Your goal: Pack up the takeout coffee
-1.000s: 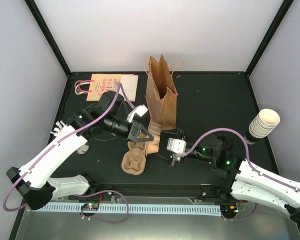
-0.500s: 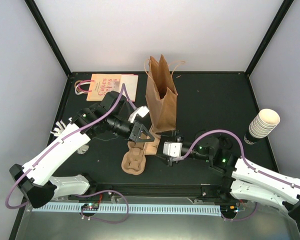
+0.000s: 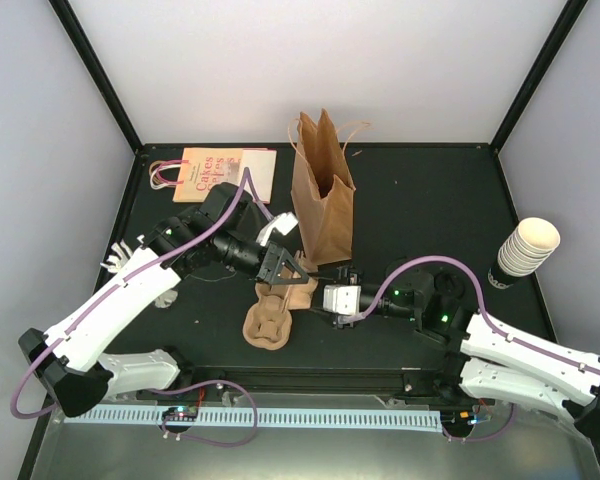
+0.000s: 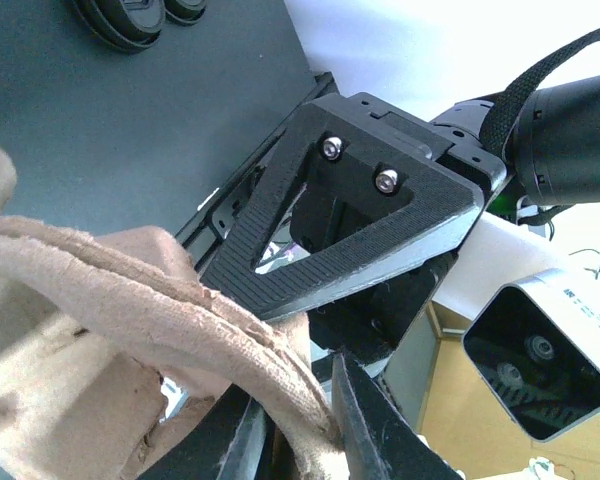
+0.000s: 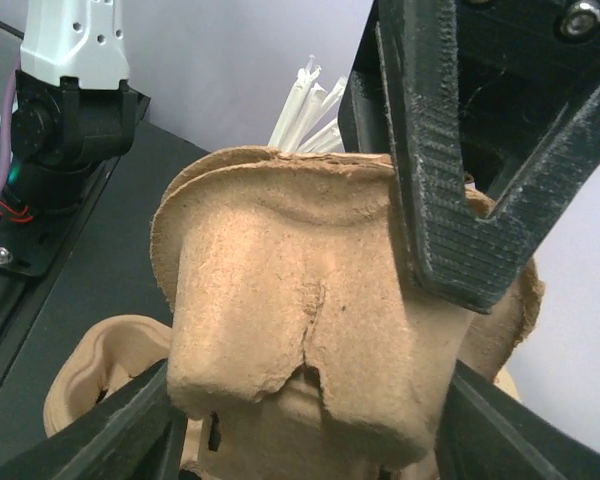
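**A:** From above, what does the left gripper (image 3: 285, 268) have?

**B:** Its fingers are pinched almost closed on the rim of a brown moulded pulp cup tray (image 3: 272, 318). They hold one end raised off the black table (image 3: 420, 190), just in front of the upright brown paper bag (image 3: 323, 205). The right gripper (image 3: 317, 292) faces it from the other side. I'd judge the aim is to peel one tray off a nested pair.

**A:** And the left wrist view?

**B:** The pulp rim (image 4: 180, 330) sits clamped between its own fingers (image 4: 370, 440). The right arm's ribbed black finger hangs just beyond.

**A:** The right wrist?

**B:** Its jaws stand apart, straddling a tray cell (image 5: 300, 310). Whether the pads touch, I cannot tell.

**A:** Where is the takeout coffee, the cream-white paper cup with the black lid?

**B:** It shows in no view. Only the lidless cream cup stack (image 3: 525, 248) stands at the table's right edge.
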`<state>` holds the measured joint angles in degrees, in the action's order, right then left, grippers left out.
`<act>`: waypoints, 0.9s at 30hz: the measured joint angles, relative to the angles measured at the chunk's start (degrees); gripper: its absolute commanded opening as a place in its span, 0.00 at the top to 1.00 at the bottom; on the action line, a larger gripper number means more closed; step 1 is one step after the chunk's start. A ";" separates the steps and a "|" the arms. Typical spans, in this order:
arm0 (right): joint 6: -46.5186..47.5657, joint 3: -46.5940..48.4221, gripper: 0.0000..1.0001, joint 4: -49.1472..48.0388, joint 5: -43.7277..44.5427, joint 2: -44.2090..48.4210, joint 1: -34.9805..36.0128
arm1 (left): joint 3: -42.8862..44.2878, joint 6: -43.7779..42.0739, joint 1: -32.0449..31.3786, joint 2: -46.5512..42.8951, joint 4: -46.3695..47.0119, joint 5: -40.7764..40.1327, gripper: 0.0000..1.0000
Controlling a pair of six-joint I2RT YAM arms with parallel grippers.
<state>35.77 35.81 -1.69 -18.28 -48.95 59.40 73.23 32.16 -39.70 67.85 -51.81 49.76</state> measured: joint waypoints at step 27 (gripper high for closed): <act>1.42 -4.13 0.60 3.74 4.48 8.20 0.04 | -2.03 -8.28 6.78 -3.87 -6.08 4.39 0.77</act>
<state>37.19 31.68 2.04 -13.80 -40.75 59.44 71.20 23.88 -32.93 63.99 -57.89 54.15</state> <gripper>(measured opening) 0.409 0.248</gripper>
